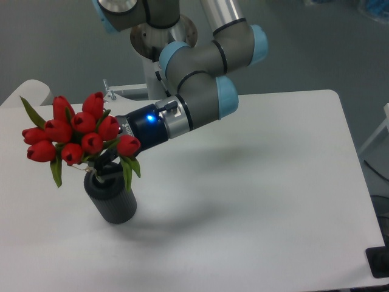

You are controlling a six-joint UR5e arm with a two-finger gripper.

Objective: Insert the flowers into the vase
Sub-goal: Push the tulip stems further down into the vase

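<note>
The flowers [76, 135], a bunch of red tulip buds with green leaves, lean to the left directly above the vase [111, 198]. That vase is a dark ribbed cylinder standing upright on the white table at the front left. My gripper [104, 165] is shut on the stems just over the vase's mouth, reaching in from the right. Leaves and fingers hide the stem ends, so whether they are inside the mouth does not show.
The white table [255, 201] stretches to the right and front of the vase. The arm's base [159, 36] stands at the table's back edge. A white rounded object [30, 91] lies at the far left, and a dark item [380, 263] sits beyond the front right corner.
</note>
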